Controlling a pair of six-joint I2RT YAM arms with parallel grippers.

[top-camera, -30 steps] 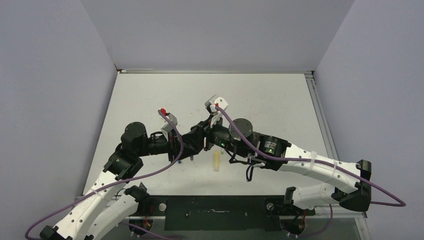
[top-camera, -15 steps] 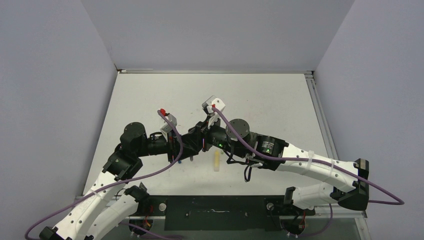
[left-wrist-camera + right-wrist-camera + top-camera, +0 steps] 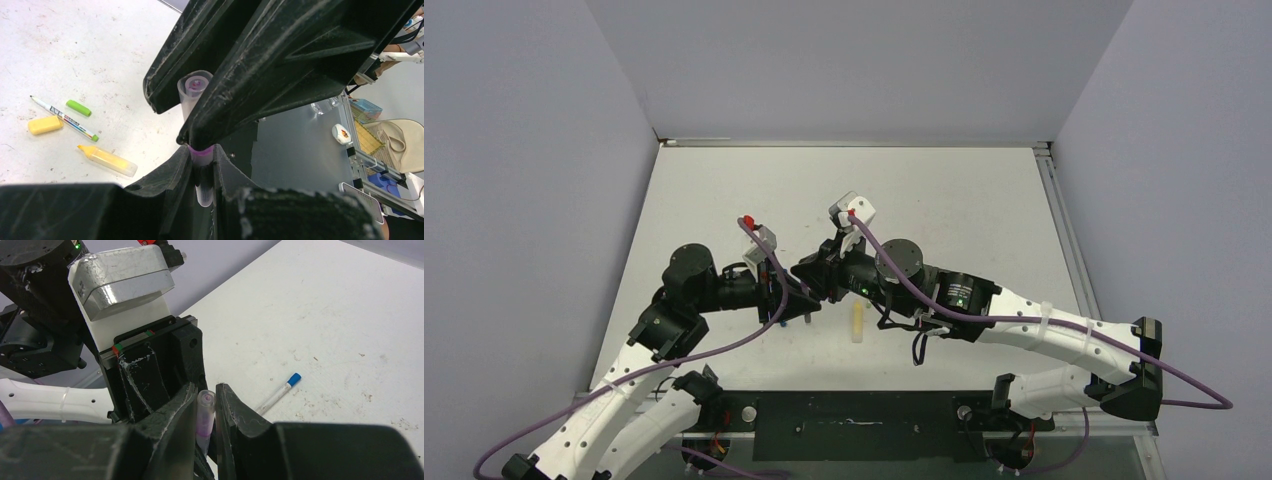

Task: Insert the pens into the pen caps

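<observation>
The purple pen (image 3: 195,87) is held above the table (image 3: 100,50), with the right gripper (image 3: 206,395) clenched on its upper part and the left gripper (image 3: 201,156) clenched lower down (any cap there is hidden). Farther from the pen lie the yellow marker (image 3: 107,160), grey-green pen (image 3: 65,119), green cap (image 3: 79,107) and yellow cap (image 3: 45,125).

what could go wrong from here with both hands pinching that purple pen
1. The left hand and right hand pinch the thin clear-and-purple pen tip to tip; a skewed push may jam or bend it instead of seating it.
2. Little of it shows between the fingers, so a slip could drop it onto the white table near the thick yellow marker.
</observation>
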